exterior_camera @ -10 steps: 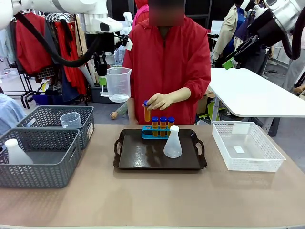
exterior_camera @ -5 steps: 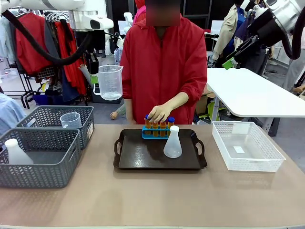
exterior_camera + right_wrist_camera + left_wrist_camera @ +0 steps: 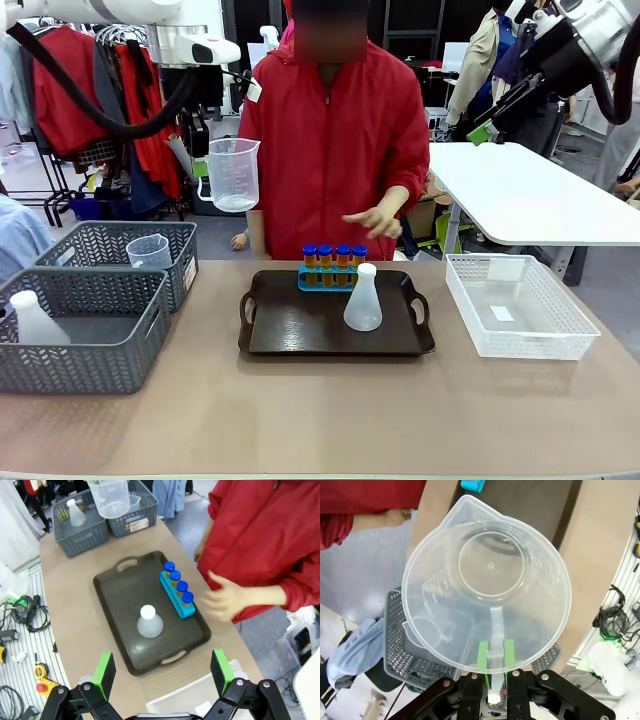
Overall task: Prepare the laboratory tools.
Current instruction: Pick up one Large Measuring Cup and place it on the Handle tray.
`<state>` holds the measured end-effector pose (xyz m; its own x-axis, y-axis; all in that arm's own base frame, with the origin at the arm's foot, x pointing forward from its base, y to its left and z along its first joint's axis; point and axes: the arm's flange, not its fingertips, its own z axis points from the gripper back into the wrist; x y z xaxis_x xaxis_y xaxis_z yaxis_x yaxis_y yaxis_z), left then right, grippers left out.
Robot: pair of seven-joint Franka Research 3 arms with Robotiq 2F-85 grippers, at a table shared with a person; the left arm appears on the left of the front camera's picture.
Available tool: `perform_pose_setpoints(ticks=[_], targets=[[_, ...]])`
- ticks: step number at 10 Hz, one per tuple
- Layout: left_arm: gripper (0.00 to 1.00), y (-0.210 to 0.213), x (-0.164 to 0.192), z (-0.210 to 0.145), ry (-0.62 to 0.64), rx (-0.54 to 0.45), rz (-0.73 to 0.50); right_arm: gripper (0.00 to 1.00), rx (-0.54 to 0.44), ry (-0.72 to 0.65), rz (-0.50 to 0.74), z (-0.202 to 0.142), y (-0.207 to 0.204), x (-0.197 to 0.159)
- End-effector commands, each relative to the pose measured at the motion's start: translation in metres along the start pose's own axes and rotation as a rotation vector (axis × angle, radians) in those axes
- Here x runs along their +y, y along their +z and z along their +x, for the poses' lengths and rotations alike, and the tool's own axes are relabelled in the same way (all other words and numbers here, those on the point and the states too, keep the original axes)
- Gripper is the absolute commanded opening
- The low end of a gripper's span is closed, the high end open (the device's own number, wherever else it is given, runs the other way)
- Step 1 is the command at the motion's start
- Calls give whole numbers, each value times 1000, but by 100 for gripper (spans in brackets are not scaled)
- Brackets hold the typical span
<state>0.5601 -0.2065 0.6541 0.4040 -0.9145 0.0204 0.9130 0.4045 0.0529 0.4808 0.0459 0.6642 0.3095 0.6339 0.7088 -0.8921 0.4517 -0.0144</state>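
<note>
My left gripper (image 3: pixel 493 660) is shut on the handle of the clear graduated beaker (image 3: pixel 233 174), held high above the table's far left; the beaker (image 3: pixel 487 594) shows mouth-on in the left wrist view. The dark tray (image 3: pixel 290 330) holds the translucent conical flask (image 3: pixel 362 299) and the blue tube rack (image 3: pixel 318 280) with several blue-capped orange tubes (image 3: pixel 334 256). The person's hand (image 3: pixel 375 219) hovers to the right of the rack. My right gripper (image 3: pixel 162 671) stands open high at the right, angled toward the tray (image 3: pixel 120 595), flask (image 3: pixel 149 622) and rack (image 3: pixel 177 596).
Two grey baskets (image 3: pixel 70 345) stand at the left, one holding another flask (image 3: pixel 32 320), the other (image 3: pixel 110 245) a second beaker (image 3: pixel 148 251). A white basket (image 3: pixel 515 305) stands at the right. The person in red stands at the far edge.
The person set the last tube into the rack and lifted the hand away. My left gripper moved the beaker a little to the left, then held it.
</note>
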Motion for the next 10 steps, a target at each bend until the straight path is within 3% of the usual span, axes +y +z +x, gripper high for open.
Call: perform_pose_setpoints(ticks=[1,7,10], targets=[[0,3,0,-2,-7,0,8,100,-5,-1,-7,1,1,1],[0,-42,-35,65,-170,66,-30,100,-5,-1,-7,1,1,1],[0,-91,-59,94,-219,56,-8,100,-5,-1,-7,1,1,1]])
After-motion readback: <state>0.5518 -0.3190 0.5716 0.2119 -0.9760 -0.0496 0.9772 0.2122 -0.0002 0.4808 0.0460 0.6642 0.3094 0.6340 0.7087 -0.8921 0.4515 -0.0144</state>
